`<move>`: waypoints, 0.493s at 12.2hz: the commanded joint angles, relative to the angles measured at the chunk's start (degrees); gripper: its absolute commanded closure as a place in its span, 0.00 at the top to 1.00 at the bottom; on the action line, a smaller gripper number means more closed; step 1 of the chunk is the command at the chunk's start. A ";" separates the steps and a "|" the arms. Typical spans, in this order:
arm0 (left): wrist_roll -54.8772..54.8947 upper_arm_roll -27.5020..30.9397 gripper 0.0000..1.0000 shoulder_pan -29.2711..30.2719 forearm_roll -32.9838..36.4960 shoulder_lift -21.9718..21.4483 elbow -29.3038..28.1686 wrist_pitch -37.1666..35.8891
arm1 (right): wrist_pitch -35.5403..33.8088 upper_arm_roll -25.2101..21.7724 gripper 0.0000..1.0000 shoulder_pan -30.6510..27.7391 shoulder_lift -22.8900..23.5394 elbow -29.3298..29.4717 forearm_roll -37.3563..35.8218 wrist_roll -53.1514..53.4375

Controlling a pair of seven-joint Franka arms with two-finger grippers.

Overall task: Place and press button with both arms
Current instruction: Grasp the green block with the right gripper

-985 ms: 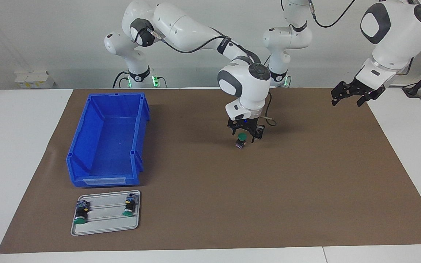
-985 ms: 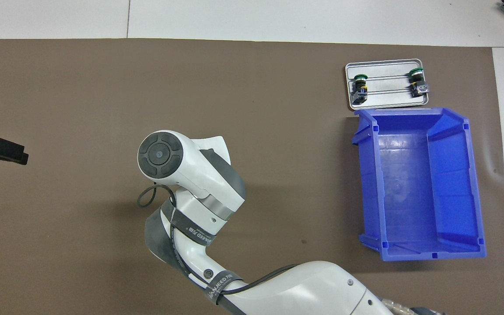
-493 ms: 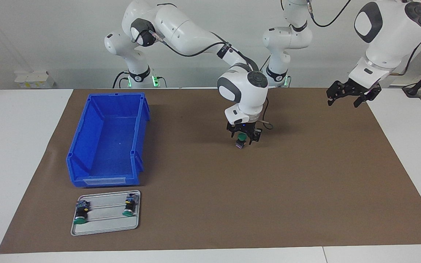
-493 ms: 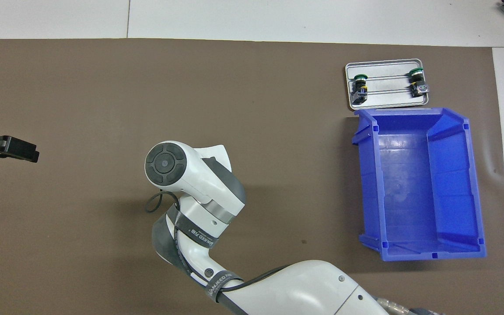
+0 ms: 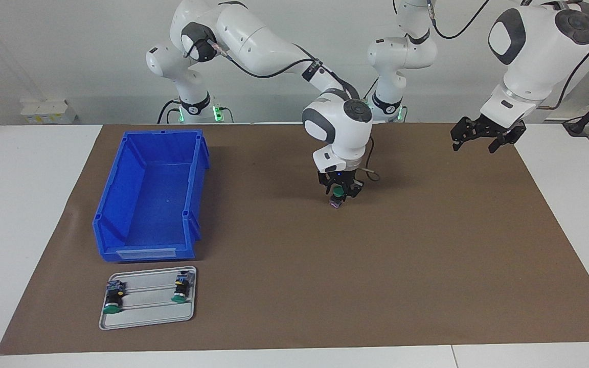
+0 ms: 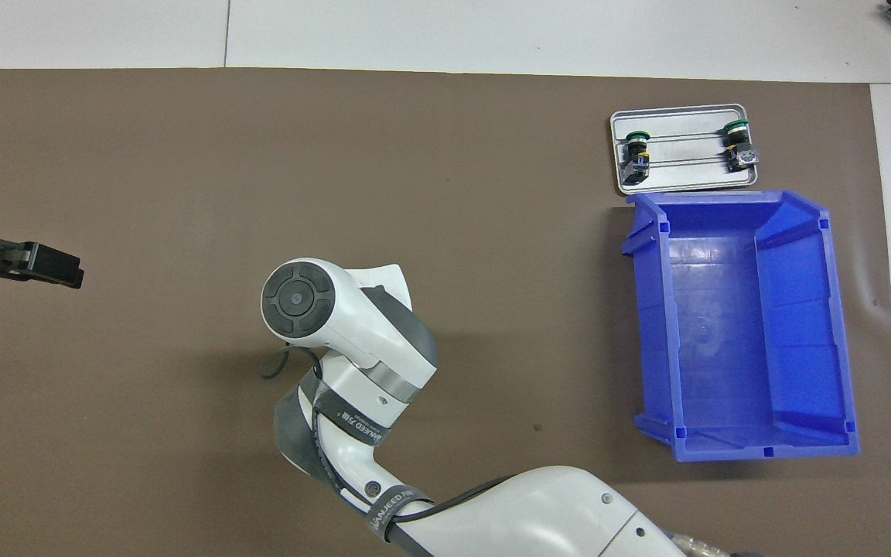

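Brown mat (image 5: 427, 266) over a white table, white wall at the robots' end. Near the mat's middle, button (image 5: 336, 197) standing up, green cap on top, long way up and down. Right under the right gripper (image 5: 339, 190), fingers closing in around the green cap. Right arm bent over, wrist pointing straight down. Up over the left arm's end of the mat, left gripper (image 5: 482, 134), wide open, holding nothing, well apart from the button.
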 commanded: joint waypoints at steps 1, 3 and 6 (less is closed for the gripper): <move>-0.94 0.38 1.00 -0.71 1.04 -2.20 -2.50 1.98 | -0.51 0.22 0.00 -0.03 -2.07 -1.16 -1.03 1.68; -1.03 0.38 1.00 -0.71 1.04 -2.20 -3.02 5.21 | -1.03 0.22 0.00 -1.25 -6.17 -2.55 -1.03 0.11; -1.03 0.38 1.00 -0.62 1.04 -2.03 -3.29 8.91 | -2.88 0.22 0.00 -6.87 -15.31 -10.09 -0.41 -10.15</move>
